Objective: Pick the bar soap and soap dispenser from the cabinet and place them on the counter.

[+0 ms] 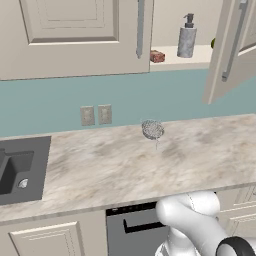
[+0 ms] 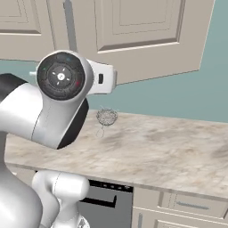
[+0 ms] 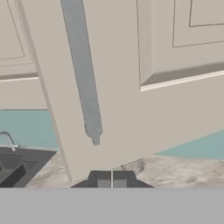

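Bar soap (image 1: 157,56) left of soap dispenser (image 1: 187,36) — in cabinet (image 1: 176,54)

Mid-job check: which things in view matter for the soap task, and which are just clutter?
Job:
bar soap on the cabinet shelf
soap dispenser beside it
counter, the drop spot

Clutter:
wire-mesh ball on the counter
sink
wall outlets

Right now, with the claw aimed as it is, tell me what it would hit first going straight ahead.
Most likely the open cabinet door. In the hand view the shut claw points at its lower panel, beside the long metal handle. Depth is unclear, so how soon it would touch cannot be judged.
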